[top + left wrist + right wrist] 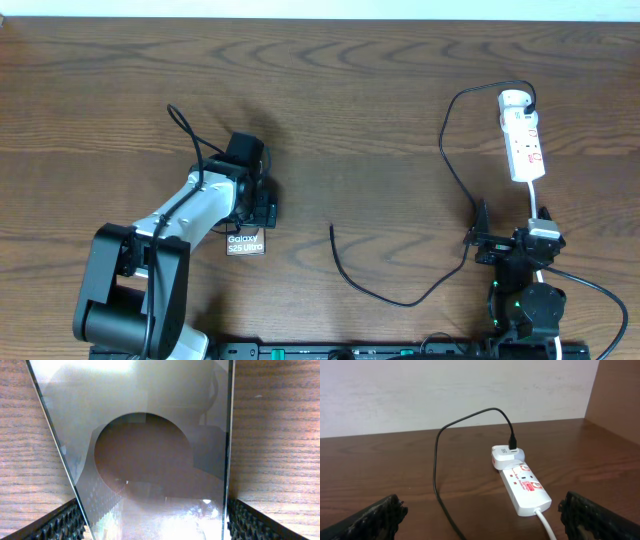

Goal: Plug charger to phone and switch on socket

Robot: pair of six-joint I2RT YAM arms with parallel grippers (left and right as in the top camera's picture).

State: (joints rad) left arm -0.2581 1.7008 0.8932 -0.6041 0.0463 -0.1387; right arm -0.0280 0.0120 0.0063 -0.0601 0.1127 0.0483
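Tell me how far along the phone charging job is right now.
Done: the charger adapter sits in the power strip. In hand: the left claw appears to grip the phone by its edges. Left: the cable's plug tip lies loose on the table, away from the phone; the right claw hangs open, empty, facing the strip. Whether the strip is switched on, I cannot tell.

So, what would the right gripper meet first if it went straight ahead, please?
Probably the socket, at its near end; the charger cable runs just left of that line. Depth is unclear.

Robot lab: wood table (350, 120), plain white wall (445, 390).
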